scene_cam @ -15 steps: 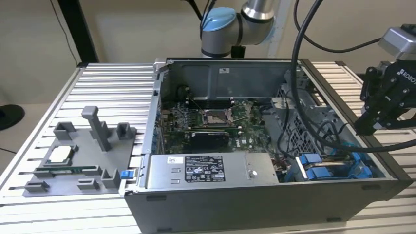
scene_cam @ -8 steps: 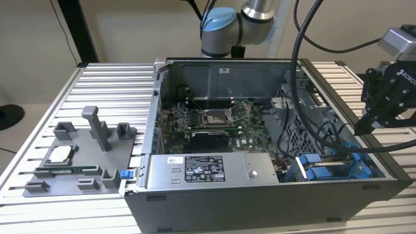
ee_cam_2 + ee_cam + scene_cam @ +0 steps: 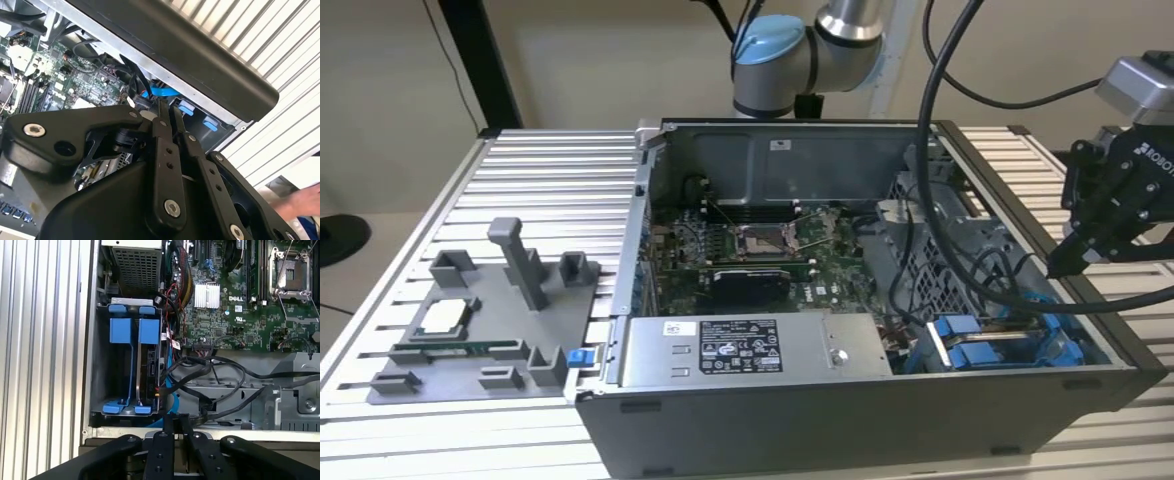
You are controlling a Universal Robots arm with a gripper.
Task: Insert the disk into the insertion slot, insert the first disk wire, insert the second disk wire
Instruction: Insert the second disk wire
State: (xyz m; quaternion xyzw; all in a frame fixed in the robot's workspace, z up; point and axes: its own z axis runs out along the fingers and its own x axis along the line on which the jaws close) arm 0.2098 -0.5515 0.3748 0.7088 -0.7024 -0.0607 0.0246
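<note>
Disk (image 3: 148,360) seated edge-up in the blue carrier bay at the case's corner, just beside an empty blue carrier (image 3: 120,332). Gripper (image 3: 174,421) hovering above the case wall (image 3: 200,432) nearest that bay, fingers (image 3: 161,131) pressed together, holding nothing. Judged: step 1 done, disk in its slot; step 2, the first disk wire, now in hand. Blue wire (image 3: 167,390) and black cables (image 3: 210,371) lying loose right beside the disk, none clearly plugged. Next move calls for opened fingers and a descent onto 1 connector, clear of the tangled bundle.
</note>
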